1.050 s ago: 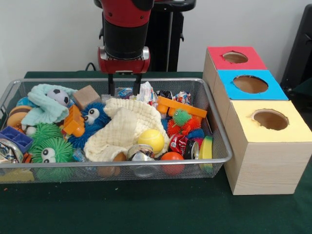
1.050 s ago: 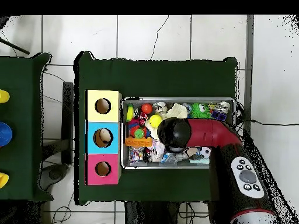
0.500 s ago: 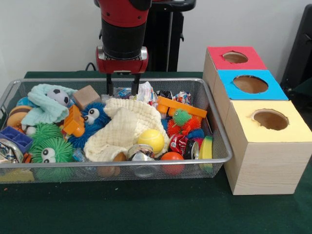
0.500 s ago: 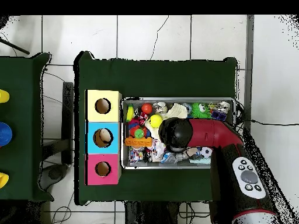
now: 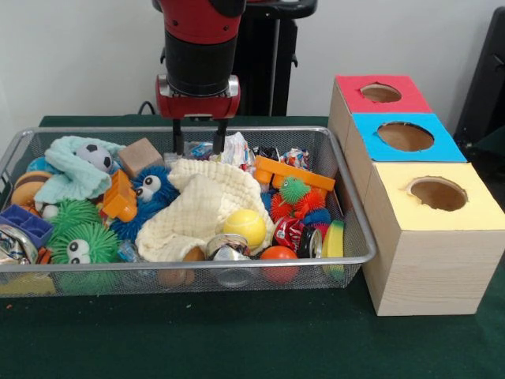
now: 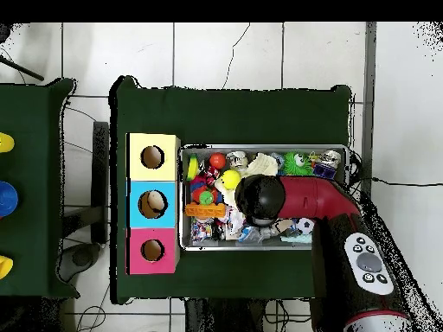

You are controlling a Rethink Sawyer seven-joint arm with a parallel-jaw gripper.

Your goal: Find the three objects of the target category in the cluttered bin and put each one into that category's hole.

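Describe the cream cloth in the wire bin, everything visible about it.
The cream waffle-textured cloth lies crumpled in the middle of the wire mesh bin, folded in soft humps. It drapes over other clutter, touching the blue furry googly-eyed toy on one side and the yellow ball at its front edge. Nothing grips it.

no legible txt, red can point(image 5: 289, 233) print unreadable, no labels/nos. elsewhere
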